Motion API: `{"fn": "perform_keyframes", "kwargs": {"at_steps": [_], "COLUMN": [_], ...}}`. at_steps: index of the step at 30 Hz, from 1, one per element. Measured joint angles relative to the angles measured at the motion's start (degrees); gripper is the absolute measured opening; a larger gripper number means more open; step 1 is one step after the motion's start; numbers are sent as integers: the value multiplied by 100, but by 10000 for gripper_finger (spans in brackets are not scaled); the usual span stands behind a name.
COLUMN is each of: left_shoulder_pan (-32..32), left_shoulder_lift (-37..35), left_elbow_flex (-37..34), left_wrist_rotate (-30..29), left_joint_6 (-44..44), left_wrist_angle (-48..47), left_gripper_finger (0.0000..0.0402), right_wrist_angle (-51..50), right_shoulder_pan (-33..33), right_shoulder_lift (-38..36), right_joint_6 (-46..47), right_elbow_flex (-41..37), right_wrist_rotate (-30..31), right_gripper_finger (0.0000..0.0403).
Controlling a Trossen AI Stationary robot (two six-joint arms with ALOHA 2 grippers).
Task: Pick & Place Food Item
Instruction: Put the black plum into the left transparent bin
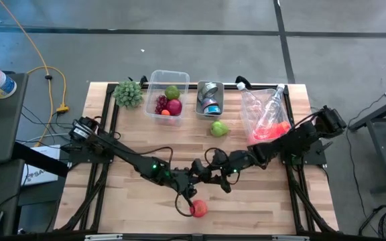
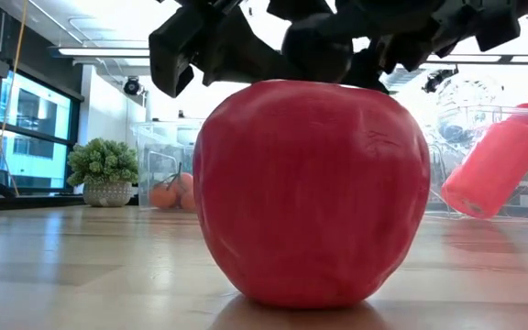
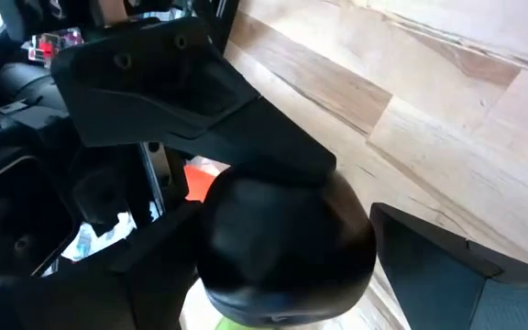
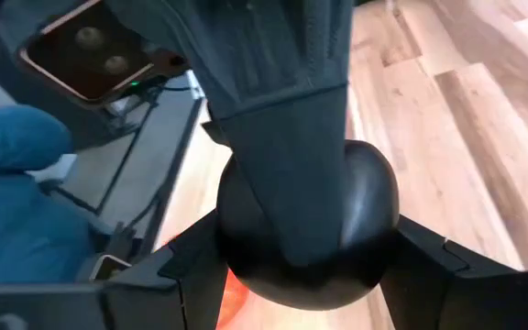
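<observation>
Low view shows a smooth red apple (image 2: 312, 192) upright on the table; either claw's state: cannot tell.

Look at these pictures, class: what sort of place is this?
Probably a robotics lab or workshop: two robot arms on a wooden table on a bare concrete floor, with loose cables and a test layout of food items like the red apple.

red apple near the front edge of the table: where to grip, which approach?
Grip the round red apple across its widest middle, coming straight down. It sits upright on the bare wooden table, sides free and nothing touching it; both arms meet just above it, so clearance overhead looks tight.
</observation>
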Motion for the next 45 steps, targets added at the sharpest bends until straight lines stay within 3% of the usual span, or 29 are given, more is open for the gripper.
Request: {"fn": "perform_keyframes", "kwargs": {"at_steps": [12, 21, 29, 39, 45], "left_shoulder_pan": [138, 144, 142, 137, 133], "left_shoulder_lift": [0, 0, 0, 0, 0], "left_elbow_flex": [6, 3, 3, -3, -3], "left_wrist_rotate": [275, 290, 341, 290, 301], "left_joint_6": [-80, -137, -268, -644, -889], "left_wrist_angle": [81, 137, 109, 29, -26], "left_gripper_finger": [302, 240, 242, 242, 242], "right_wrist_angle": [105, 102, 63, 5, -91], "right_shoulder_pan": [-5, -5, 1, 4, -5], "right_shoulder_lift": [0, 0, 0, 0, 0], "right_joint_6": [-2, 0, 43, 173, -133], "right_elbow_flex": [0, 0, 0, 0, 5], "right_wrist_rotate": [-176, -150, -62, 421, 399], "right_gripper_finger": [211, 211, 215, 289, 324]}}
